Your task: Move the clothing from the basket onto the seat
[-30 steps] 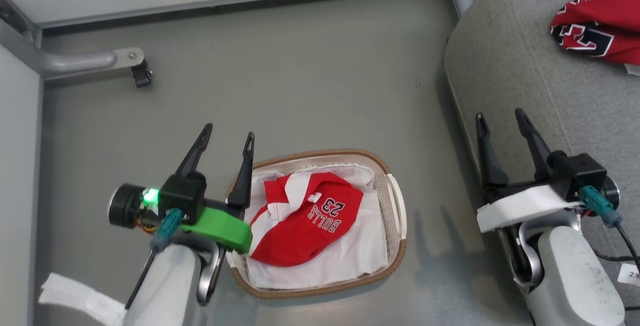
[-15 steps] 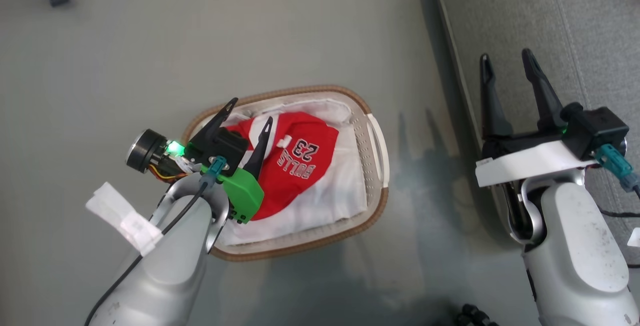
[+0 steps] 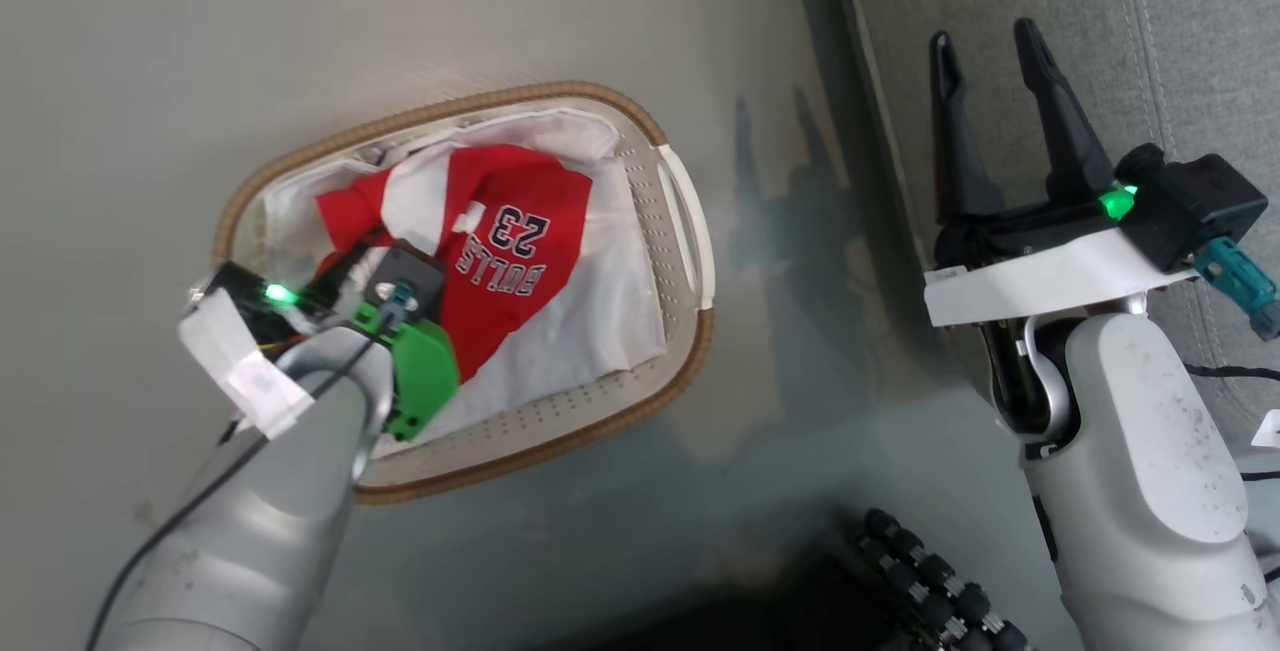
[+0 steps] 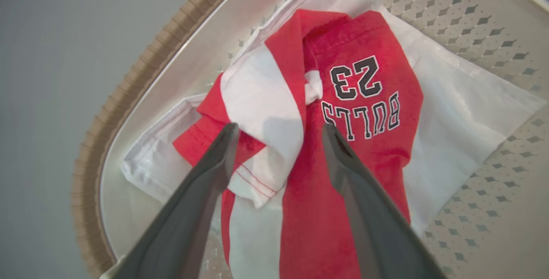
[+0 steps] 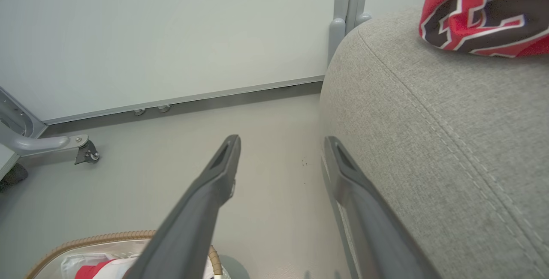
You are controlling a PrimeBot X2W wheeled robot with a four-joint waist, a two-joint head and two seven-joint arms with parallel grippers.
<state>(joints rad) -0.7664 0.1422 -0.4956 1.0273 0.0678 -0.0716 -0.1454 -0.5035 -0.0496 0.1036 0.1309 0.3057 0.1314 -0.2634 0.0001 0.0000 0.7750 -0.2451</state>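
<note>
The basket (image 3: 560, 436) sits on the floor, white with a brown woven rim. In it lies a piece of the clothing (image 3: 510, 251), red with white panels and "BULLS 23", on a white liner (image 3: 590, 321). My left gripper (image 4: 279, 129) is open and points down into the basket. Its fingers straddle a white-and-red fold of that garment (image 4: 364, 150), the tips right at the cloth. My right gripper (image 3: 985, 41) stands open and empty at the edge of the grey seat (image 3: 1180, 31). On the seat (image 5: 429, 120) rests a second red garment (image 5: 484, 9) with black-and-white lettering.
Grey floor surrounds the basket, and the seat's side rises close to the basket's right. A black wheel with rollers shows at the bottom. In the right wrist view a pale wall, a baseboard and a metal castor leg (image 5: 85, 152) stand beyond the floor.
The head camera has tilted down, shifting the whole picture. My left gripper has gone from beside the basket's rim down into the basket, over the red garment. The right gripper stays open.
</note>
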